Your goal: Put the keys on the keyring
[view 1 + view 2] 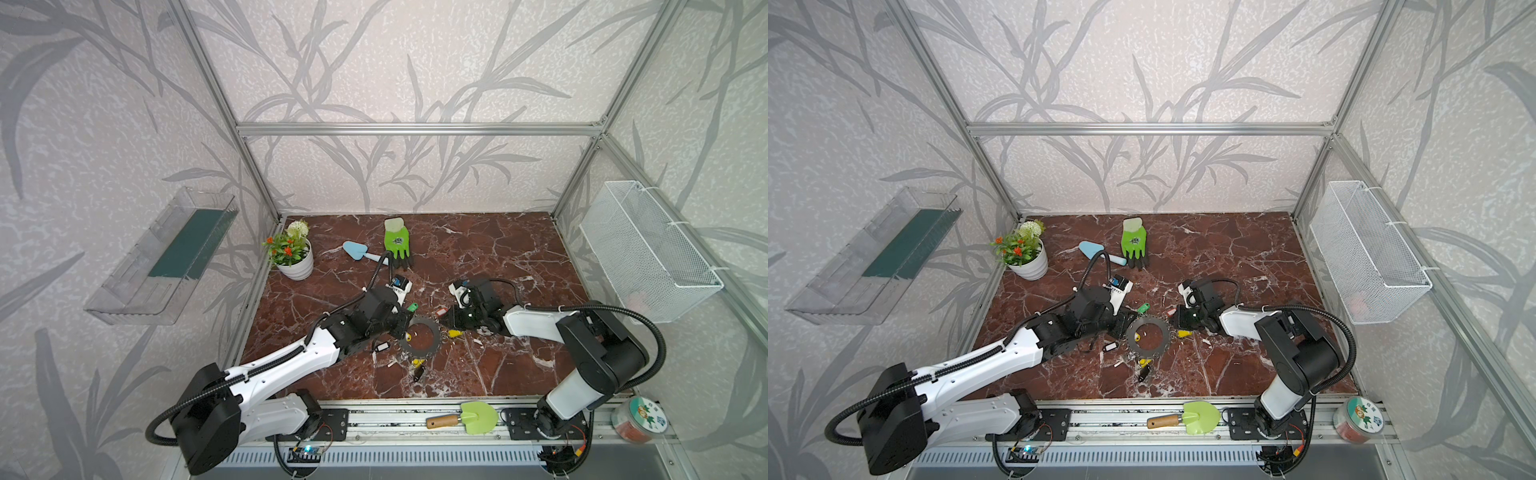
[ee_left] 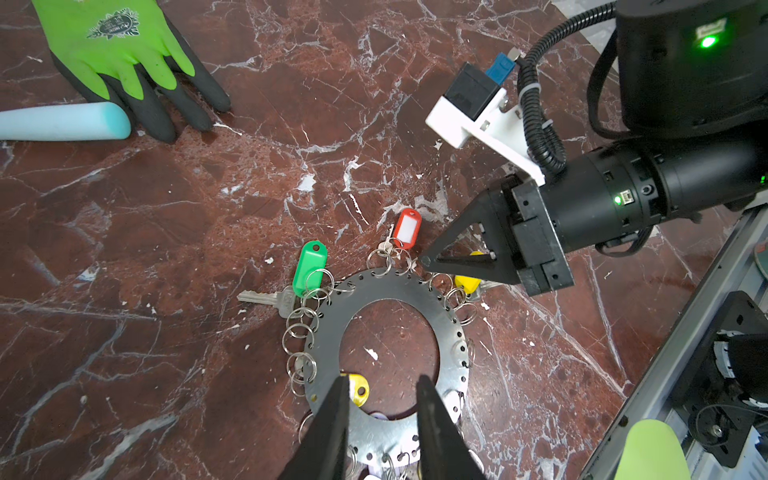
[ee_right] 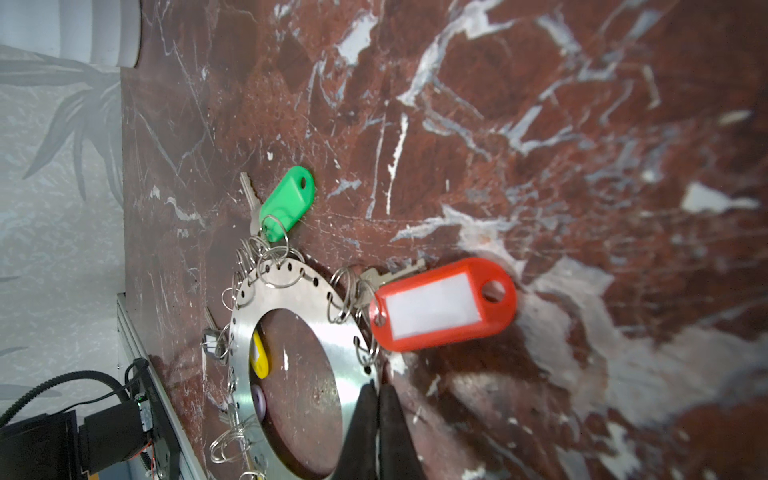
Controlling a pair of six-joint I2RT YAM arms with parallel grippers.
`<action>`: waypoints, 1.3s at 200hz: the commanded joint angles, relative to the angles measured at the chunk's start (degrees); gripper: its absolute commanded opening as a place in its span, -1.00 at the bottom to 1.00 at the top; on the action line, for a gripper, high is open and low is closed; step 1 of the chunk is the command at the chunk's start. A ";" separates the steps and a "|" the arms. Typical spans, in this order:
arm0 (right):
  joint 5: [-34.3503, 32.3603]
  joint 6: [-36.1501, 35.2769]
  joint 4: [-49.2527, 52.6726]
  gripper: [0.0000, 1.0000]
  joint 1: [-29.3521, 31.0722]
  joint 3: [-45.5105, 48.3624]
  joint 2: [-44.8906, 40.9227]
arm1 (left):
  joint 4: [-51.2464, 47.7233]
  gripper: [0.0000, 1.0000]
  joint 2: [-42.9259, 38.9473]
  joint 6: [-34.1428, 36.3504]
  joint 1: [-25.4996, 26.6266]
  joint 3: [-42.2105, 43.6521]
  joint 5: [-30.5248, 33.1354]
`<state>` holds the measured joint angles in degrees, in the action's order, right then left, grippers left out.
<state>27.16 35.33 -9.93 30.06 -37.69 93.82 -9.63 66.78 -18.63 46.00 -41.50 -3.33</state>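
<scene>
- Two pincers work at one keyring [image 2: 395, 289], which lies flat on the tabletop [image 1: 498, 257] toward its front middle. In both top views the left pincer [image 2: 382, 384] is at the ring's 9 o'clock and the right pincer [image 3: 375, 392] at 2 o'clock.
- The left pincer's jaws stand apart over the disc's band and clamp nothing that I can make out.
- The right pincer's jaws are pressed together at the rim. Whether one of the rim's wire loops [image 2: 299, 328] is nipped between them I cannot tell.
- Risk: a loop is thin, hard wire and may slip out of the closed tips.
- Risk: a pull may drag the whole disc across the smooth tabletop, since the left jaws do not grip it.
- Risk: the crowded loops beside the red tag [image 3: 440, 305] may snag and come along.
- Tags counted:
  - one red, at 1 o'clock
  - one green tag [image 2: 309, 268], at 11
  - three yellow tags [image 1: 409, 336], in the open centre, at 3 and at 6
  - one lilac tag [image 3: 259, 401]
  - two black tags [image 1: 380, 345], at 8 and at 6
- Bare metal keys [image 2: 266, 297] in sight: several, among them one beside the green tag and one beside the red.
</scene>
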 commanded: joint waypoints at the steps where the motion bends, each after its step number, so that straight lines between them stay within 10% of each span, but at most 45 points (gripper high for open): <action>1: 1.23 0.02 -0.52 -0.94 0.45 -1.36 -1.20 | 0.63 -0.42 -1.65 -0.09 -0.14 0.76 0.22; 111: 1.42 -10.40 8.58 -1.00 3.32 -12.43 -12.91 | 1.89 -0.40 -9.13 -3.13 -3.84 0.90 0.64; 204: 7.42 -17.28 0.02 -1.00 3.96 -13.61 -23.05 | -2.42 0.02 -16.77 6.70 -9.93 -6.70 -24.39; 260: 11.53 -15.02 -11.30 -1.00 4.02 -10.11 -27.32 | -6.67 -0.03 -14.08 15.68 -9.96 -14.85 -28.62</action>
<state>34.81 19.66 -11.57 33.87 -49.08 69.21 -13.37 51.99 -8.95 36.29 -52.23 -26.83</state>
